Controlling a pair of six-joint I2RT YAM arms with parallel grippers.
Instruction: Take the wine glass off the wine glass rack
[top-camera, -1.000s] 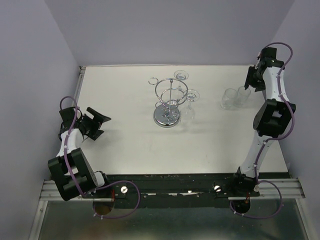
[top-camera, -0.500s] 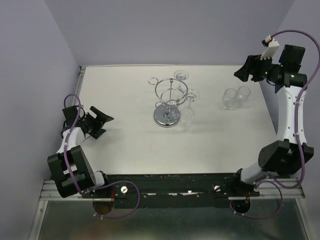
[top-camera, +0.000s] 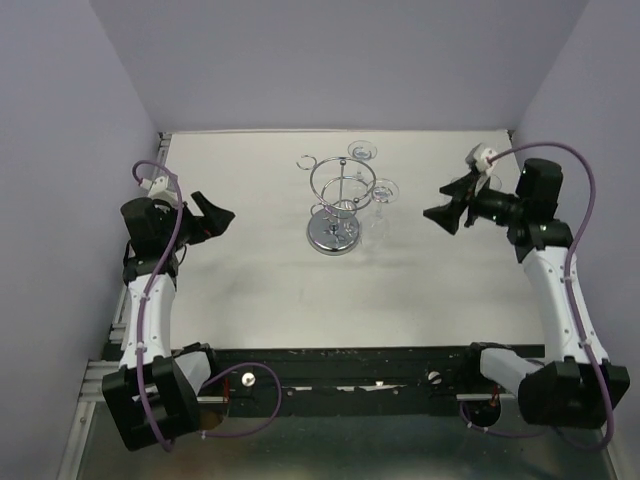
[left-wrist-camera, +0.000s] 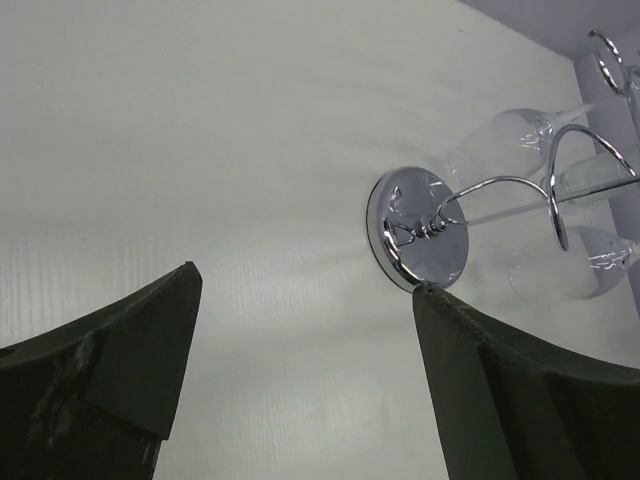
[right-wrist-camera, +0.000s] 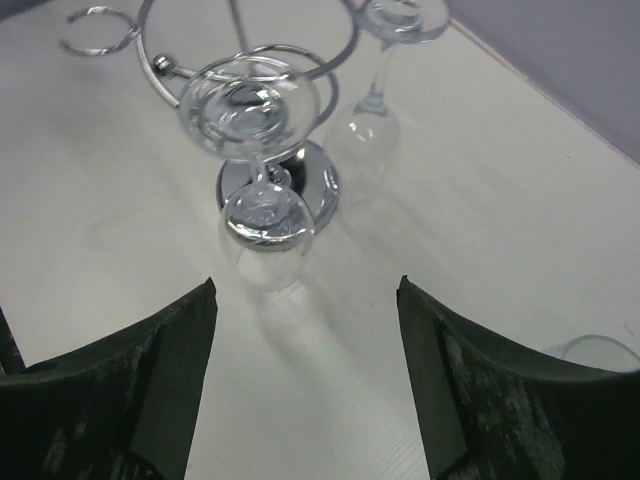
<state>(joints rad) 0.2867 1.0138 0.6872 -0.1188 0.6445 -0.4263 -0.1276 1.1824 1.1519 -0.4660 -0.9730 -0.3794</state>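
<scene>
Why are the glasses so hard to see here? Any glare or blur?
Top view: soft even light, faint shadows, so the clear glasses almost vanish against the white table. Left wrist view: the base of the rack throws bright mirror glints; the near pincer fingers show as dark shapes. Right wrist view: the nearest glass is slightly blurred, with white highlights.

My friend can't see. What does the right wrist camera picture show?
Two upside-down wine glasses, a nearer glass and a farther glass, hang from the shiny wine glass rack on a white table. The right gripper frames them, its dark fingers spread open.
</scene>
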